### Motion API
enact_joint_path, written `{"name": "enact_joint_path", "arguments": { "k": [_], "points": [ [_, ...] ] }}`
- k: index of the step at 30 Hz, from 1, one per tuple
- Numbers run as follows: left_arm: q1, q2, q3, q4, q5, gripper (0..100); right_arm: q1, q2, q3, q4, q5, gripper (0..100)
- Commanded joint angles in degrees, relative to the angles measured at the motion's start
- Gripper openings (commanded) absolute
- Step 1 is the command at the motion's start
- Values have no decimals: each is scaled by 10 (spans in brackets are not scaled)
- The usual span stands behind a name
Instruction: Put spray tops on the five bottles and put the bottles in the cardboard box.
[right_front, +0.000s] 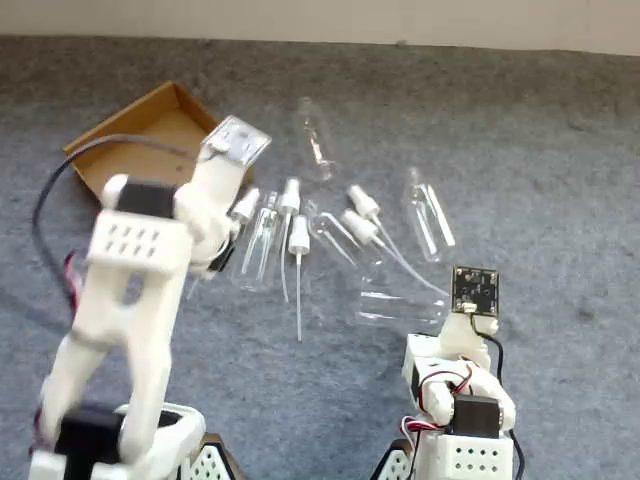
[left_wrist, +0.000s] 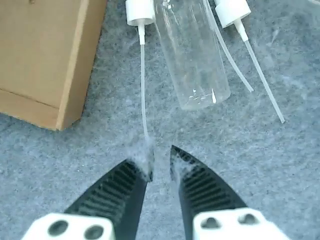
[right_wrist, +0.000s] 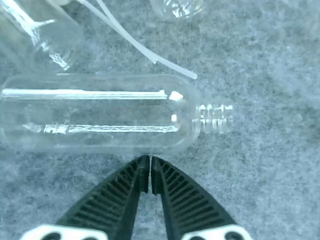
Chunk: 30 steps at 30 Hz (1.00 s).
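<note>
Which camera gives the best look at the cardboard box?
The high view: the cardboard box lies open there, with the left arm covering one side. The left wrist view catches just one corner and wall.

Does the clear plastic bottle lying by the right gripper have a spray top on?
No, the clear plastic bottle before the right gripper shows a bare threaded neck.

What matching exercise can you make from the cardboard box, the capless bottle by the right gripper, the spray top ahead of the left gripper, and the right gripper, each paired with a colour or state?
Things:
1. cardboard box
2. bottle
3. spray top
4. right gripper

Descriptions:
A. clear, lying on its side, neck bare
B. black, shut
C. brown, open at the top
D. white, trailing a thin tube

Pairs: 1-C, 2-A, 3-D, 4-B
</note>
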Motion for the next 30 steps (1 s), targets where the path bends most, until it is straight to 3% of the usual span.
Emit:
{"name": "enact_joint_path", "arguments": {
  "k": [1, 8, 18, 30],
  "points": [
    [15, 125, -135, 13, 49, 21, 7, -7, 65, 1, -4, 12],
    [26, 261, -262, 13, 123, 150, 7, -7, 65, 1, -4, 12],
    [65, 367, -357, 36, 134, 316, 7, -7, 65, 1, -4, 12],
    [45, 509, -458, 33, 132, 329, 7, -7, 65, 1, -4, 12]
  ]
}}
